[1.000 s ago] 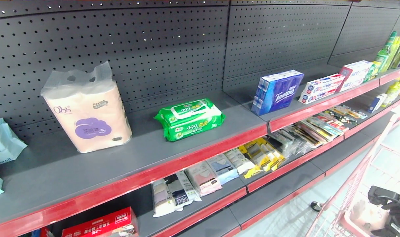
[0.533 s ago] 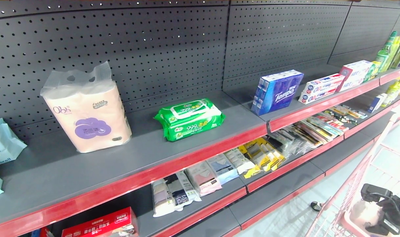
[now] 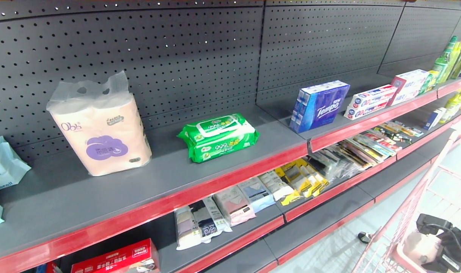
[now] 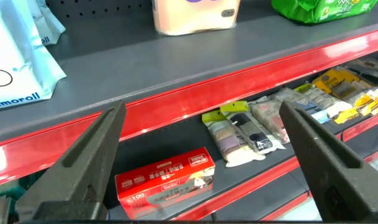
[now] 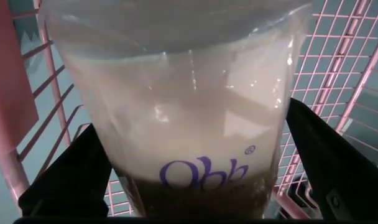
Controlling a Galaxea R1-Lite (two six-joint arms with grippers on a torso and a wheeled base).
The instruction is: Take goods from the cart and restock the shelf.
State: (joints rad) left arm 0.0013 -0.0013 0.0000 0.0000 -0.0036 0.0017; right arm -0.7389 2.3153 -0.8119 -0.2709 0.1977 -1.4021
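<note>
Down in the pink cart [image 3: 424, 189], at lower R of the head view, the R gripper [image 5: 195, 127] has its fingers open on both sides of a toilet-roll pack [image 5: 189, 93], w/ pink wire close on either side. The L gripper [image 4: 201, 109] hangs w/ fingers spread wide, nothing btw them, facing the red front edge [image 4: 195, 81] of the top shelf [image 3: 101, 197]. Bare grey board lies btw the shelved roll pack [image 3: 101, 129] and the green wipes pack [image 3: 218, 137], plus a wide strip along the front.

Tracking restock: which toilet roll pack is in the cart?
The pack at the right tool, inside the pink cart; the other stands on the shelf.
</note>
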